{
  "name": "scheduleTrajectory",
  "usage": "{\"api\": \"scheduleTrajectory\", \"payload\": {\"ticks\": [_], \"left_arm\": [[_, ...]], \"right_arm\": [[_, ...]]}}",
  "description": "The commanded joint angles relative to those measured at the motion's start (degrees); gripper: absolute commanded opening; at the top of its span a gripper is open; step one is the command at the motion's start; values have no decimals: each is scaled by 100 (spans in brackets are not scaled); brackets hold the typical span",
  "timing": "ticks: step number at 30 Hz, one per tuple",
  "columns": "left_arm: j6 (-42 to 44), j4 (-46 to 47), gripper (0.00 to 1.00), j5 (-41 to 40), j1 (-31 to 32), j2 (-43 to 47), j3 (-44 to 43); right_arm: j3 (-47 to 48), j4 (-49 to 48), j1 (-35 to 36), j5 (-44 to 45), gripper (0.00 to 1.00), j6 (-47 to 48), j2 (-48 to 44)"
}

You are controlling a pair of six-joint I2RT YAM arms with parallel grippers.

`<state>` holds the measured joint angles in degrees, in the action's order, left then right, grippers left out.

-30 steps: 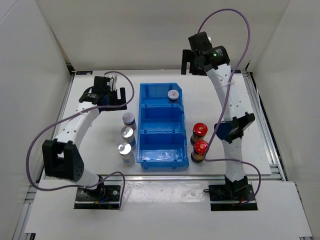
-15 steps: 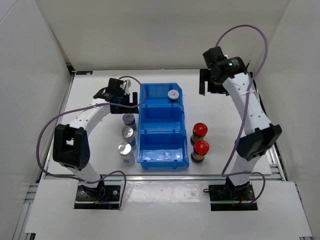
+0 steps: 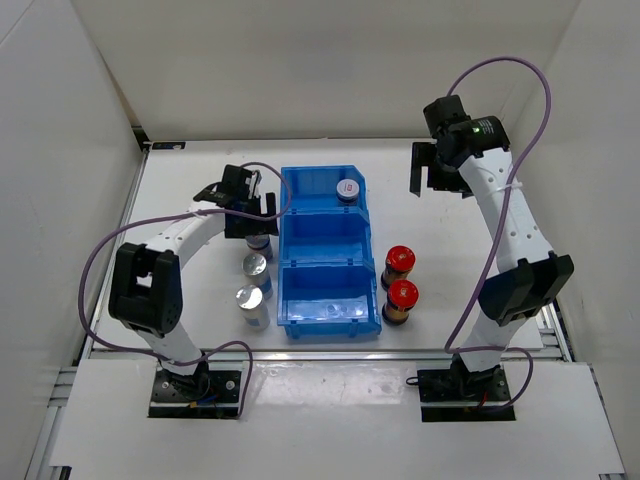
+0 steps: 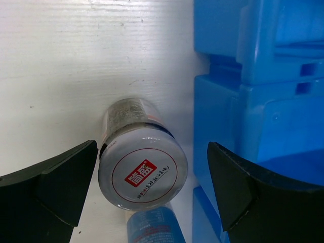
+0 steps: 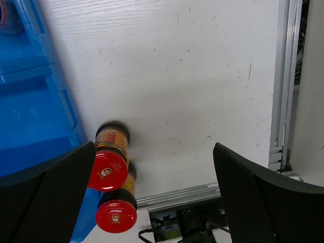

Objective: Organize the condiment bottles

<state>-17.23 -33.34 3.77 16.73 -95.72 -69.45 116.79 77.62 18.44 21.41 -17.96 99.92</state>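
The blue bin (image 3: 322, 243) stands just beside one finger of my left gripper (image 4: 152, 154), with one grey-lidded bottle (image 3: 346, 189) in the bin's far compartment. That gripper hangs wide open and empty. The other short bottle (image 4: 143, 174) stands upright straight beneath it, between the fingers, its long axis along my approach; I think nothing touches yet. My right gripper (image 5: 154, 152), also open and empty, hovers well apart from the two red-capped bottles (image 5: 109, 169), so the left arm is nearer to its bottle.

Either side of the blue bin (image 3: 322, 240), your left arm (image 3: 178, 233) and right arm (image 3: 507, 205) are white with black joints, each trailing a purple cable (image 3: 497, 60).
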Motion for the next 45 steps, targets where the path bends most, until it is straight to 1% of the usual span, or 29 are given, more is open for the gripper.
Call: {"api": "scheduleTrajectory", "payload": {"ticks": [1,3,7,8,10,11,13,15,16,17,18,20,22,25,26,27,29,30,31,35,36,37,38,40,42,44,45], "left_arm": [[-210,-31,100,-113,41,80,80],[-210,-84,100,-166,41,133,134],[-210,-85,90,-219,41,265,370],[-149,-85,84,-271,41,334,371],[-149,-15,78,-272,-20,396,432],[-88,38,71,-272,-21,457,432],[-35,38,66,-272,-82,458,354],[18,99,66,-351,-82,406,301],[18,100,68,-403,-82,405,301],[71,100,73,-403,-82,353,240],[71,100,82,-456,-82,300,178],[71,161,82,-456,-82,239,117],[71,161,79,-456,-82,238,46],[203,161,51,-622,-82,186,-112],[203,109,35,-762,-82,186,-226],[264,109,29,-851,-82,186,-288],[264,56,21,-1061,-82,186,-507],[334,4,14,-1141,-82,246,-604],[335,3,11,-1298,-82,247,-709],[467,-119,11,-1502,-82,317,-1482],[467,-120,11,-1563,-82,317,-1858],[467,-172,11,-1511,-82,265,-2044],[562,-173,11,-1459,5,169,-2403],[957,-120,11,-1406,242,19,-2730],[1038,-67,11,-1249,566,-200,-3125],[1038,-15,11,-1038,760,-359,-3415],[1116,-14,11,-1036,962,-525,-3478]], "right_arm": [[1,16,-24,-111,100,47,-25],[-60,16,-24,-172,100,47,-25],[-174,-37,-24,-225,100,47,-25],[-174,-37,-24,-225,100,47,-25],[-227,-37,-24,-278,100,47,-25],[-227,-37,-24,-278,100,47,-25],[-280,-37,-24,-339,100,47,-25],[-280,-90,-24,-400,100,47,-77],[-349,-90,-24,-401,100,99,-78],[-411,-90,-24,-401,100,99,-130],[-412,-90,-24,-401,100,99,-131],[-578,-142,-24,-401,100,99,-192],[-631,-142,-24,-401,100,99,-306],[-781,-195,-24,-401,100,99,-368],[-833,-195,-24,-401,100,99,-437],[-886,-195,-24,-401,100,151,-438],[-965,-195,-24,-401,100,152,-508],[-1018,-195,-24,-401,100,152,-508],[-1018,-195,-24,-401,100,152,-561],[-1080,-195,-24,-348,100,152,-613],[-1080,-195,-24,-348,100,152,-614],[-1080,-195,-24,-348,100,152,-614],[-1132,-195,-24,-348,100,152,-614],[-1132,-247,-24,-348,100,152,-614],[-1132,-248,-24,-401,100,100,-561],[-1132,-248,-24,-471,100,99,-561],[-1132,-248,-24,-471,100,38,-561]]}}
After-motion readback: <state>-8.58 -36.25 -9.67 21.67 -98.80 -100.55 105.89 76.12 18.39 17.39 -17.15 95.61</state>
